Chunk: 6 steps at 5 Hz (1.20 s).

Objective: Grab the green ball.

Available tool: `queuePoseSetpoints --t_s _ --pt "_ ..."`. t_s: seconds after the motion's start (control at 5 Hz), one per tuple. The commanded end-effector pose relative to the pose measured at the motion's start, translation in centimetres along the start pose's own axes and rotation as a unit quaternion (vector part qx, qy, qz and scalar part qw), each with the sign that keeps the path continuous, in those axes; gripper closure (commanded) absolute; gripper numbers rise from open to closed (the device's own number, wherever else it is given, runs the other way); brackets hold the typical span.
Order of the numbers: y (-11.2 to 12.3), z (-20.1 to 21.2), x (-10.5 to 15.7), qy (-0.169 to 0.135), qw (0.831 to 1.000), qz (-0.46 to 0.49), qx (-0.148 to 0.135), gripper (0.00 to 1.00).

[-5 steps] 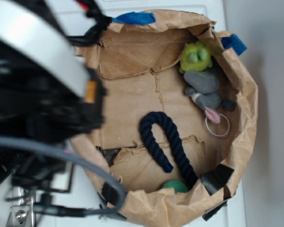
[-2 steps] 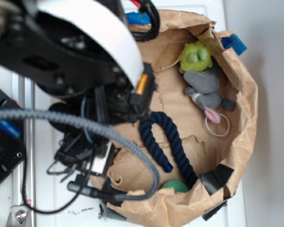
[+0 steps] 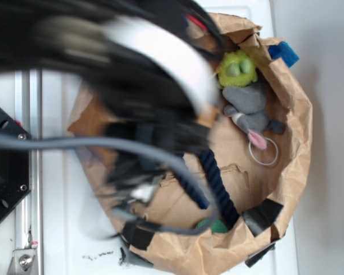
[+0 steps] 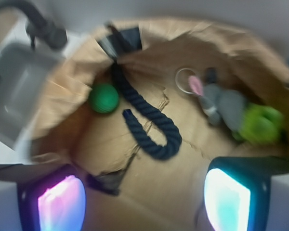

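Arm swung over bag [image 3: 286, 86]; gripper [image 4: 144, 192] wide open, empty, not yet above green ball [image 4: 104, 98].

Bright, even light — arm [image 3: 120, 86] motion-blurred; wrist view soft throughout.

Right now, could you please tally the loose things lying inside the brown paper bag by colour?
Green: 2, the small smooth emerald green ball and the fuzzy lime-yellow plush toy.
Navy: 1, the thick twisted navy rope.
Grey: 1, the grey plush mouse with a pink ear.
White: 1, the thin white ring.
Total: 5
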State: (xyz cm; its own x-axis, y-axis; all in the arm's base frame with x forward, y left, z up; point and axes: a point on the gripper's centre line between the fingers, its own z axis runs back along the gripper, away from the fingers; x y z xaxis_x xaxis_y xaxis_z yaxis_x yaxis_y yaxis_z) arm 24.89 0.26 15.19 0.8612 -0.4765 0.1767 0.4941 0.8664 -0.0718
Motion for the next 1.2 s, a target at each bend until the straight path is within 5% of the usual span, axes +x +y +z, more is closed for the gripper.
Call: queuePoseSetpoints --t_s 0.0,0.6,0.8,1.0 --pt "2.7 -2.8 1.5 -0.029 0.994 -0.100 0.028 0.00" --pt "-1.3 -8.3 3.0 -0.040 0.952 -0.292 0.084 0.00" --pt "-3.0 -9.5 3.7 -0.044 0.936 -0.338 0.088 0.00" --pt "-4.5 -9.6 4.2 -0.052 0.921 -0.381 0.060 0.00"
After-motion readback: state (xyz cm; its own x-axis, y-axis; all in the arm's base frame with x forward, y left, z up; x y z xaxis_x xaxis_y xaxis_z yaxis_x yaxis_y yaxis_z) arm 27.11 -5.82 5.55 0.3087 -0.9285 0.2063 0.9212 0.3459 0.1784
